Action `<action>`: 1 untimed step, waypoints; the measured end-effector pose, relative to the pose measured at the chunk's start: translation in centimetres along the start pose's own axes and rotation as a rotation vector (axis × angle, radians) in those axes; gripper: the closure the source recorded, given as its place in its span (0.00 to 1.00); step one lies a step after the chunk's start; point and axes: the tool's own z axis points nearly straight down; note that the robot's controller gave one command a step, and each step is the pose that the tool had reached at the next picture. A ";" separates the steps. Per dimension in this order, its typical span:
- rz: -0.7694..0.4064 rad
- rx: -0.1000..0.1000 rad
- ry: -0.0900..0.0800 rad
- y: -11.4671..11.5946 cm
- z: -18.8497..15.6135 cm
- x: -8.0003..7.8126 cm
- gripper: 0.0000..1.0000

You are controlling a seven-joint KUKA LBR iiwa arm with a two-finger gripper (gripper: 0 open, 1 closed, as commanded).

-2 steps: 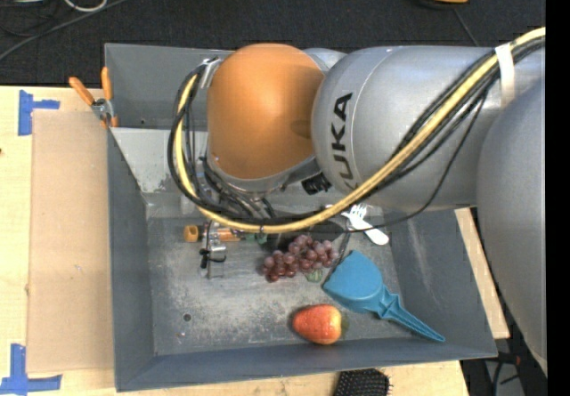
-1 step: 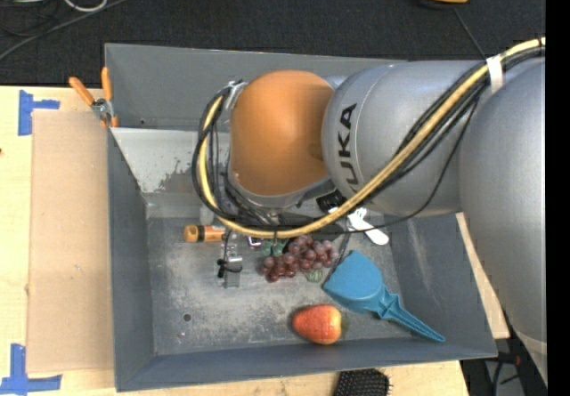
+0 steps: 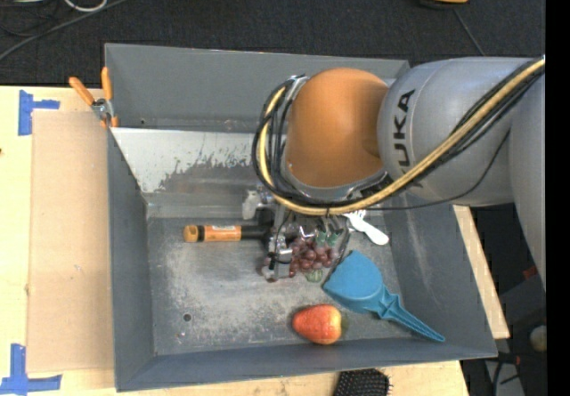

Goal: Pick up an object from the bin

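My gripper (image 3: 278,262) hangs under the orange wrist cover near the middle of the bin, its fingertips low by the floor. Right beside them, to the right, lies a bunch of dark purple grapes (image 3: 312,254); whether the fingers touch it I cannot tell. An orange and black marker-like tool (image 3: 223,232) lies just left of the gripper, pointing left. A blue scoop (image 3: 365,289) with a pointed handle rests to the lower right. A red and yellow apple (image 3: 318,324) sits near the bin's front wall.
A white plastic piece (image 3: 368,228) pokes out from under the arm at the right. The arm and its orange cover hide the bin's back right part. The bin's left half has bare floor.
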 end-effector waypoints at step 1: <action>0.032 0.001 0.000 -1.9 2.1 1.0 0.00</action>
